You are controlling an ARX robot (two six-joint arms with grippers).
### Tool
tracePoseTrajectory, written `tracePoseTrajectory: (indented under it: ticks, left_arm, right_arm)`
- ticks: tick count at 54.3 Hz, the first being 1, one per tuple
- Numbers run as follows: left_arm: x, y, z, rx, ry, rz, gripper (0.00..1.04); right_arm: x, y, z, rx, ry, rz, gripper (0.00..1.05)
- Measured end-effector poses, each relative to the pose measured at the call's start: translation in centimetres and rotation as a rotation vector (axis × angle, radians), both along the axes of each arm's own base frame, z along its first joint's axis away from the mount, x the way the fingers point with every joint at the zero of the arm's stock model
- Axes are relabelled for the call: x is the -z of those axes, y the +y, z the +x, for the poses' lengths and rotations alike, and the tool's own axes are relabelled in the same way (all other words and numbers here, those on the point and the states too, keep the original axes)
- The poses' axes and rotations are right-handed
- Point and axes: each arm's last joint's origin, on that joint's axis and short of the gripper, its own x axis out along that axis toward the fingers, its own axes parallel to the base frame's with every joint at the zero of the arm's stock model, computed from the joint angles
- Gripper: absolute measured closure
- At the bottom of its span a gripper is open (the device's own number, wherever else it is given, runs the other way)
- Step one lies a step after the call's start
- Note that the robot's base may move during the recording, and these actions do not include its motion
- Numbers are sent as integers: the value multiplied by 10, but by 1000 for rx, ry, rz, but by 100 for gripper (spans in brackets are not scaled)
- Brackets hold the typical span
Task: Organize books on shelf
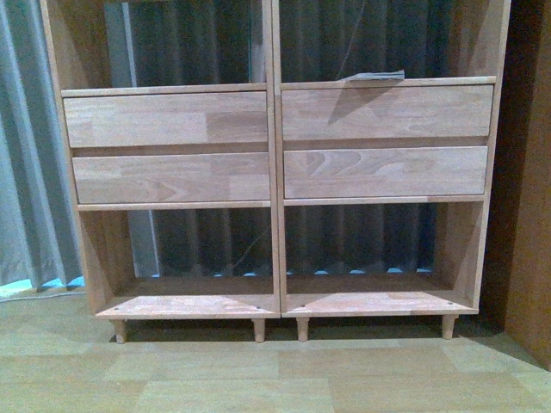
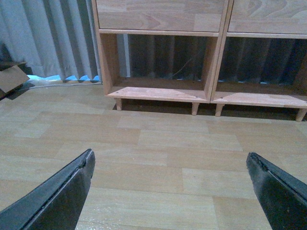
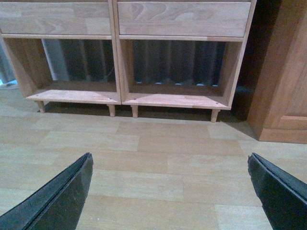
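Two sets of jaws gape wide, well apart from the shelf [image 2: 158,92].

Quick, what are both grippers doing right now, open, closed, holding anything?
Black-fingered left gripper: open, holding nothing.
Black-fingered right gripper: open, holding nothing.

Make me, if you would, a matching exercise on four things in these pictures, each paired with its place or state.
Things:
1. book
2. box
3. cabinet
4. left gripper

Places or states:
A. open, over bare floor
B. by the curtain
C. lying flat in the upper right compartment of the shelf
D. standing right of the shelf

Pairs: 1-C; 2-B; 3-D; 4-A
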Motion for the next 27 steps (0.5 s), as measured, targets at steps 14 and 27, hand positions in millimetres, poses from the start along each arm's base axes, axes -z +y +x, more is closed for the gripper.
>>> tracePoseTrajectory:
  ticks: [14,27]
  left_arm:
    - [0,0,0,0,0,0,7]
    - [0,0,0,0,0,0,7]
  right_arm:
    - [0,0,0,0,0,0,7]
    - [0,0,0,0,0,0,7]
